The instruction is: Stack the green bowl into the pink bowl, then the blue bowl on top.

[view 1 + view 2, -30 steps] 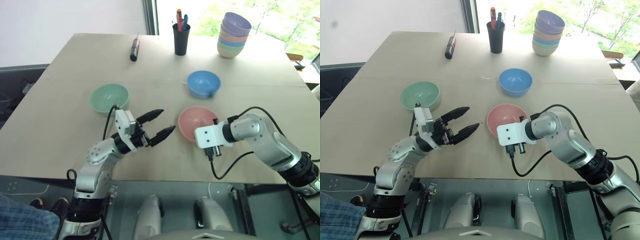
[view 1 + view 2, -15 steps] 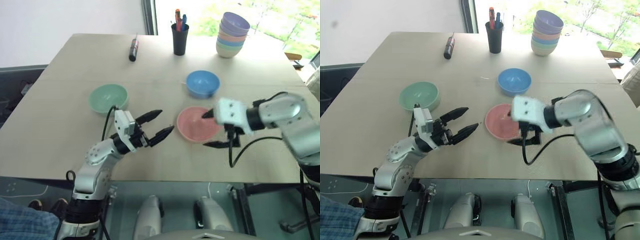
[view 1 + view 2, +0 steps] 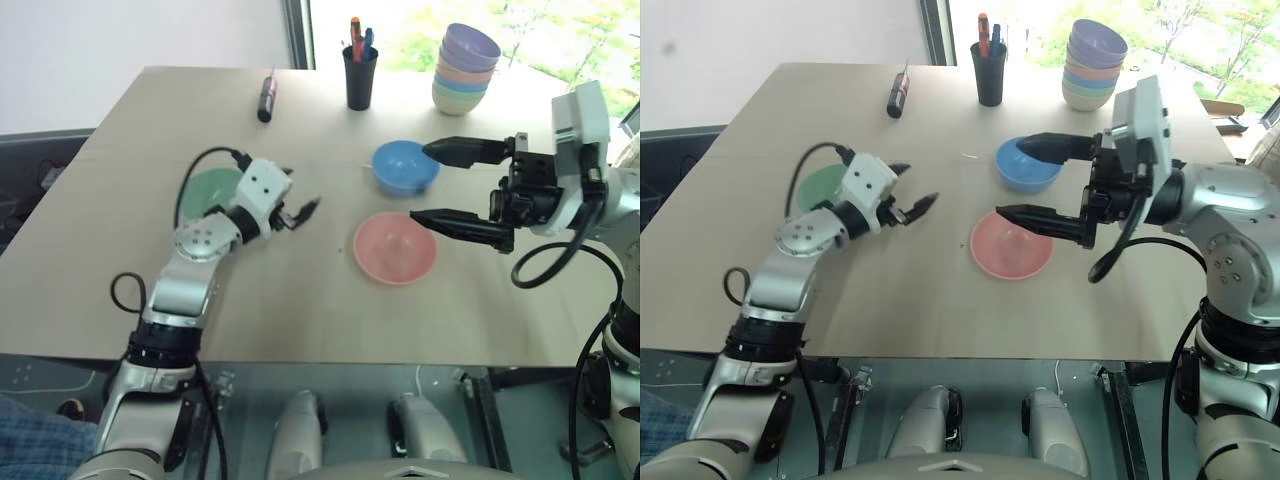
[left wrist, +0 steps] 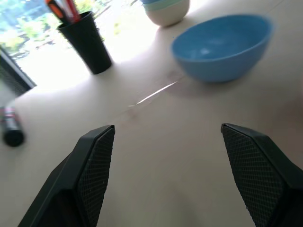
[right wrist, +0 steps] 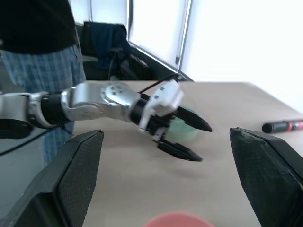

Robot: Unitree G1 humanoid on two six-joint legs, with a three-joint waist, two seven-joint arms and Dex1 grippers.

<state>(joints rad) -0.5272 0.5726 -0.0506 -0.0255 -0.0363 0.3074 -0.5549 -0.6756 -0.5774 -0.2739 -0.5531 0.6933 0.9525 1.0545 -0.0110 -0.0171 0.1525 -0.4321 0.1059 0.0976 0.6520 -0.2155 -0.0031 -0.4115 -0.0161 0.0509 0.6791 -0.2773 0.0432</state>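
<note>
Right pincer [image 3: 447,186] wide apart and empty above pink bowl [image 3: 395,247]; left pincer [image 3: 912,198] apparently parted, empty.

Right pincer [image 3: 448,184] up, now agape.

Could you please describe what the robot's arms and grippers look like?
Both arms are silver-grey metal with rounded joints and black bands. Each wrist carries a white box-shaped housing, with a looping black cable alongside. The left gripper and right gripper each have two tapered black fingers with textured inner faces.
</note>
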